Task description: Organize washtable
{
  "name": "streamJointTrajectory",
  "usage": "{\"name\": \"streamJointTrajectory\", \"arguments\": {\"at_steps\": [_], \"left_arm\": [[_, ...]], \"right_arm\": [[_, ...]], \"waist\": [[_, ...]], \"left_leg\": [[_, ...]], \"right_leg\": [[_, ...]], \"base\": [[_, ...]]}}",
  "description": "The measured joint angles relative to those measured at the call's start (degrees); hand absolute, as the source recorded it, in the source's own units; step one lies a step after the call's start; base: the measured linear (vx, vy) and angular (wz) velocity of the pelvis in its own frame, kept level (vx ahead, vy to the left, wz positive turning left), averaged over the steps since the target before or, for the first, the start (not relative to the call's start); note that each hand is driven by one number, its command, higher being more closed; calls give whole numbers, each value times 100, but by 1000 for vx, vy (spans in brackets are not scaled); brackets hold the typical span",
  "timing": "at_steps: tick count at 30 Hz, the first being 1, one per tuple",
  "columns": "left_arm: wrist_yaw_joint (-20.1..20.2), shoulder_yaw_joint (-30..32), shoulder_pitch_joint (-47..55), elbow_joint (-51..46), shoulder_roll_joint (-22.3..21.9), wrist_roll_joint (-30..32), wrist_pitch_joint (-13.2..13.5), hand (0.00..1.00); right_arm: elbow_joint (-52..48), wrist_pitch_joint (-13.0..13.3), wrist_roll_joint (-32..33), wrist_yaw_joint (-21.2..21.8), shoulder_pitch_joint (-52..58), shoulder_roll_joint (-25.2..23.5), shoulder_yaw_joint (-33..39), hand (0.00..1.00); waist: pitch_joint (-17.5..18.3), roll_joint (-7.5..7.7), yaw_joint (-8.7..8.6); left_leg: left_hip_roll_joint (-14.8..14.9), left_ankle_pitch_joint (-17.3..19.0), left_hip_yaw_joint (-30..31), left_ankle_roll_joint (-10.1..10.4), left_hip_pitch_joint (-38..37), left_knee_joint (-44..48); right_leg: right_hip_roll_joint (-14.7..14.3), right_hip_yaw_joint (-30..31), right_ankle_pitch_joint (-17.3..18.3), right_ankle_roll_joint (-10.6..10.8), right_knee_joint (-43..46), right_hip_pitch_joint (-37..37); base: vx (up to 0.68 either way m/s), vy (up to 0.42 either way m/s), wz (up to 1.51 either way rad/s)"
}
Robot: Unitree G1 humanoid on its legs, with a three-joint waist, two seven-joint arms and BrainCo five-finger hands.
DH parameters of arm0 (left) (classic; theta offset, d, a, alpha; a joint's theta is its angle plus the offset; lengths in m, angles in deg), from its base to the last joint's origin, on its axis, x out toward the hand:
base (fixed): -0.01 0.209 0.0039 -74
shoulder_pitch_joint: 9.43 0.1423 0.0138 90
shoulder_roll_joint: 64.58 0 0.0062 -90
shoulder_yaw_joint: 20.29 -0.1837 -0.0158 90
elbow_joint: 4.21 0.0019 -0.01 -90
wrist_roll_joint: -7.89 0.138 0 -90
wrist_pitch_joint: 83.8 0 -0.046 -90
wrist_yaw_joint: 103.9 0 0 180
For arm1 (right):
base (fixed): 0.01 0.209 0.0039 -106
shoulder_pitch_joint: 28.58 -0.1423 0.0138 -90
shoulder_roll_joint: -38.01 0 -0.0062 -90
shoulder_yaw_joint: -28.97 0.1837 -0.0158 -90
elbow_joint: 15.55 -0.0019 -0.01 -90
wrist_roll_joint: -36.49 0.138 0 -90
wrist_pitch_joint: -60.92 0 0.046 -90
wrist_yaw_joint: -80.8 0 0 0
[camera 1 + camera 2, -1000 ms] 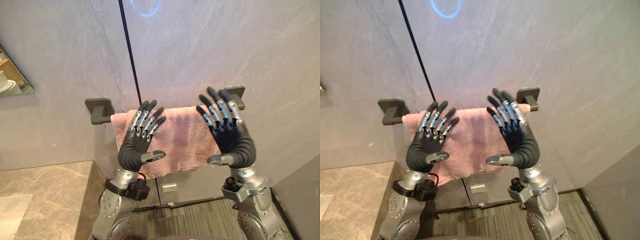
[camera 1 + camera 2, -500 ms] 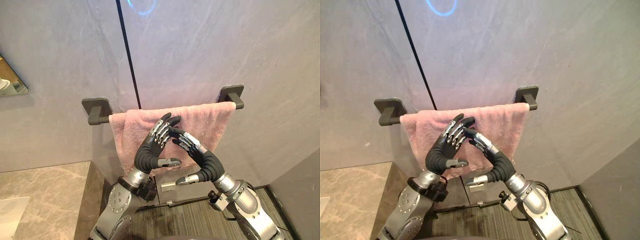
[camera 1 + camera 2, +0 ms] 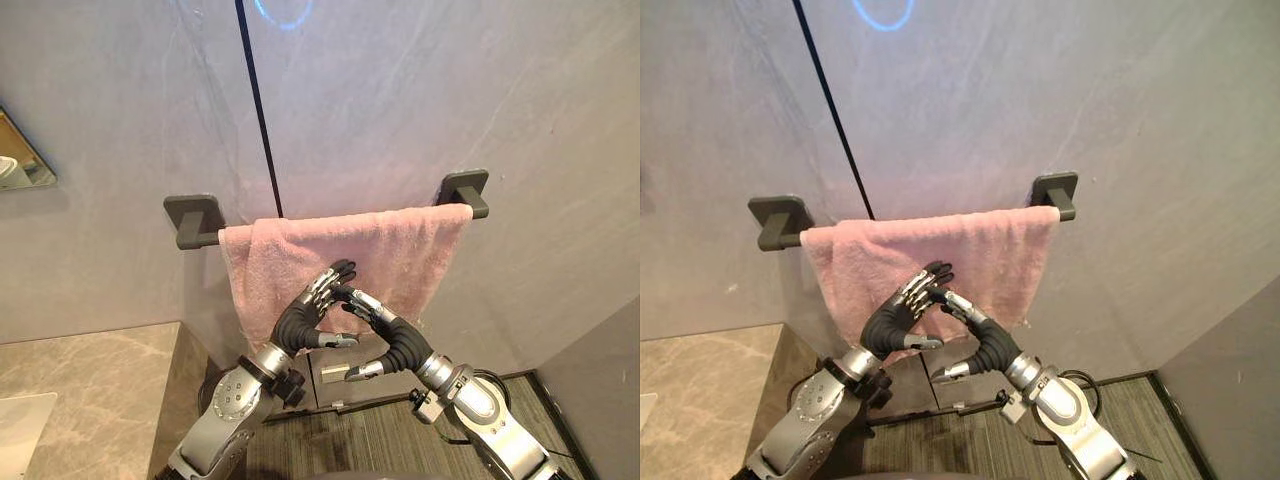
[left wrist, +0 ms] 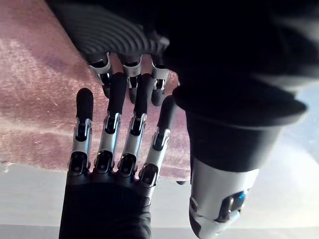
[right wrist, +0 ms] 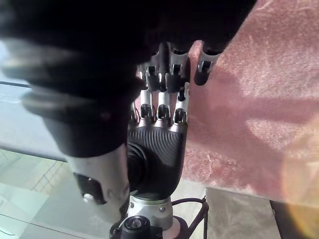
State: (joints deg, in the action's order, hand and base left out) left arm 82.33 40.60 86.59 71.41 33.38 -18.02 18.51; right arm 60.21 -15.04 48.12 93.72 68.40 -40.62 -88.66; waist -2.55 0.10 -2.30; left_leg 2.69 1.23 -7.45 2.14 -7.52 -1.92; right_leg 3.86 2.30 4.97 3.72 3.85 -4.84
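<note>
Lower now — left hand (image 3: 297, 324) & right hand (image 3: 396, 346), fingers straight, tips meeting before pink towel (image 3: 400, 245).

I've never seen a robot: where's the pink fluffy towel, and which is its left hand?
Pink fluffy towel (image 3: 400, 245): left eye view, near the middle.
Left hand (image 3: 296, 322): left eye view, dark ribbed back.

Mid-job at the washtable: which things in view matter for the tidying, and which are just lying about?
In the job:
- pink towel, spread over the towel bar
- left hand and right hand, both open, fingertips meeting in front of the towel

Just there:
- stone counter at lower left
- mirror edge on the left wall
</note>
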Motion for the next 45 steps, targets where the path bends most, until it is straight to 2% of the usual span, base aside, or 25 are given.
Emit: {"name": "streamJointTrajectory", "arguments": {"at_steps": [4,8,13,16,20,45], "left_arm": [[4,12,2,188,-27,212,-72,0],[0,194,40,399,-246,549,-80,0],[-102,888,85,477,-712,777,-57,0],[-165,1111,179,496,-793,869,-53,0],[-171,1421,431,500,-1070,887,-53,0],[-292,2776,529,861,-1651,868,-50,0]], "right_arm": [[258,-46,-76,5,-44,-101,22,0],[488,-89,-229,-15,-47,-390,69,0],[947,-300,-426,-47,-35,-635,433,0],[967,-337,-488,-78,-29,-693,670,0],[967,-337,-554,-183,-15,-933,1145,0],[1351,-349,-267,-579,5,-1577,2817,0]], "waist": [[-2,35,1],[-31,77,0],[-42,99,14],[-46,92,0],[-45,93,9],[-103,65,7]], "left_leg": [[-3,-2,26,-1,16,0],[-12,-4,71,-4,46,0],[-46,-16,150,-20,91,-9],[-57,-22,195,-28,118,-12],[-63,-23,240,-29,155,-25],[-79,-81,350,-34,216,-151]], "right_leg": [[5,-31,0,0,-2,-4],[14,-69,0,0,-7,-4],[49,-145,8,10,-22,-3],[61,-196,10,12,-36,-2],[69,-240,10,12,-85,-8],[82,-373,8,13,-178,7]], "base": [[0,0,4],[-3,-13,6],[-3,-14,8],[-10,-21,9],[-9,-21,6],[-4,-8,2]]}}
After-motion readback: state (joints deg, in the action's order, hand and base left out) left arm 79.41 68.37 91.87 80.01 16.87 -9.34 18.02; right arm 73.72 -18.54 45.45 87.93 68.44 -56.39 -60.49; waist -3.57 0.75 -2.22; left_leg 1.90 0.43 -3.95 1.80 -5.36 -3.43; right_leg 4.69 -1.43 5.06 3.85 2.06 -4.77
